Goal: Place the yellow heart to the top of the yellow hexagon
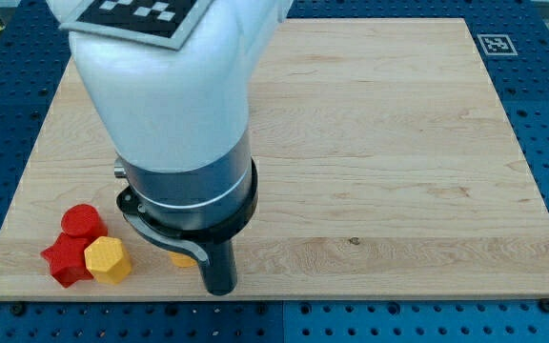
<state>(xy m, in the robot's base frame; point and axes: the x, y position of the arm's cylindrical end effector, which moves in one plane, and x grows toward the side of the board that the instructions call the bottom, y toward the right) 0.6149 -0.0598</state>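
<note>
The yellow hexagon [108, 260] lies near the board's bottom left corner. A small yellow piece [180, 258], probably the yellow heart, shows just left of the rod; the arm hides most of it, so I cannot confirm its shape. It lies to the right of the hexagon, apart from it. My tip [219, 290] sits near the board's bottom edge, right beside the yellow piece on its right; I cannot tell if they touch.
A red cylinder [82, 220] and a red star-like block [65, 263] sit against the yellow hexagon's top left and left. The wooden board [398, 143] rests on a blue pegboard table. The white arm body covers the board's upper left.
</note>
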